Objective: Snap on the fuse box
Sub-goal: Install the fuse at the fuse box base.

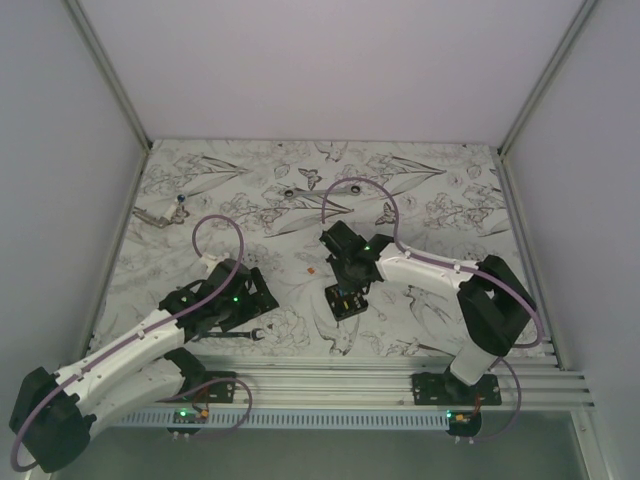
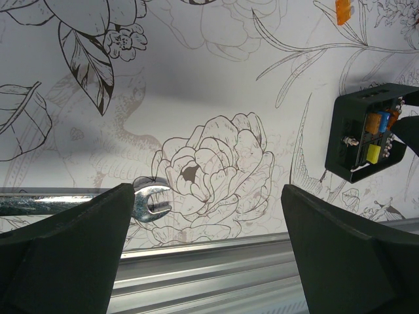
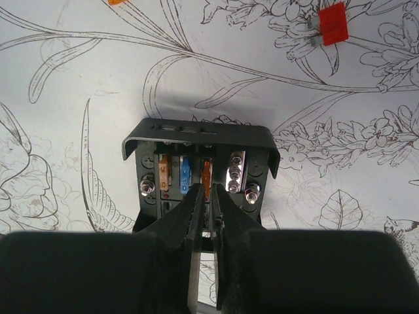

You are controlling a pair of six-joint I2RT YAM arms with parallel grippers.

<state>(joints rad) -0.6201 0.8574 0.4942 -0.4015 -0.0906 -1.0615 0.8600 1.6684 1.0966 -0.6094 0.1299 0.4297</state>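
Observation:
The fuse box is a small black square box lying open-face up on the patterned table, just right of centre. In the right wrist view the fuse box shows orange and blue fuses and silver studs inside. My right gripper is shut, with only a thin slit between the fingers. Its tips sit on the box's inside beside an orange fuse, and it stands directly over the box. My left gripper is open and empty, low over the table's near edge. The fuse box is to its far right.
A wrench head lies by my left finger; its shaft runs along the near rail. A second wrench lies at the back middle. A loose orange fuse and a red one lie beyond the box.

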